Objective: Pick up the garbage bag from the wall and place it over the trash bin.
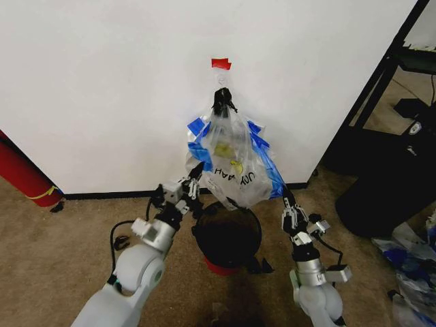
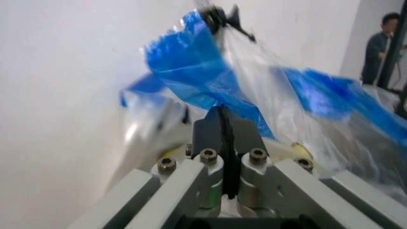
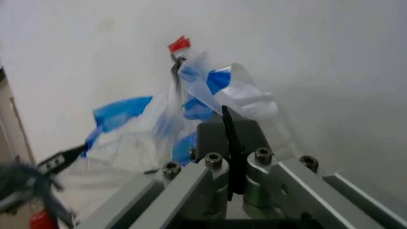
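— How did the arms sit?

— I had both raised toward the wall (image 1: pixel 102 82). My left gripper (image 1: pixel 195 172) reached up and in; its fingers (image 2: pixel 224 130) were pressed flat together, with a blue-taped fold of the bag (image 1: pixel 231 160) just past their tips. Whether plastic was pinched between them, I couldn't tell. The right gripper (image 1: pixel 287 202) stood more upright, fingers (image 3: pixel 230 129) likewise closed, tips at the bag's lower right edge.

— And the bag itself?

— It hung from a black clip (image 1: pixel 221 101) under a red tape piece (image 1: pixel 221 64), above both sets of fingertips and between them. The bin (image 1: pixel 227 240) stood on the floor directly below it, between my wrists.

— The room?

— White wall, black baseboard (image 1: pixel 116 195), brown carpet (image 1: pixel 61 259). A red cylinder (image 1: pixel 24 174) leaned far to the left of the left fingers. A dark rack (image 1: pixel 402 102) and black shapes stood off to the right, with crumpled plastic (image 1: pixel 409 259) on the floor there. Cables (image 1: pixel 122 238) trailed by my left forearm.
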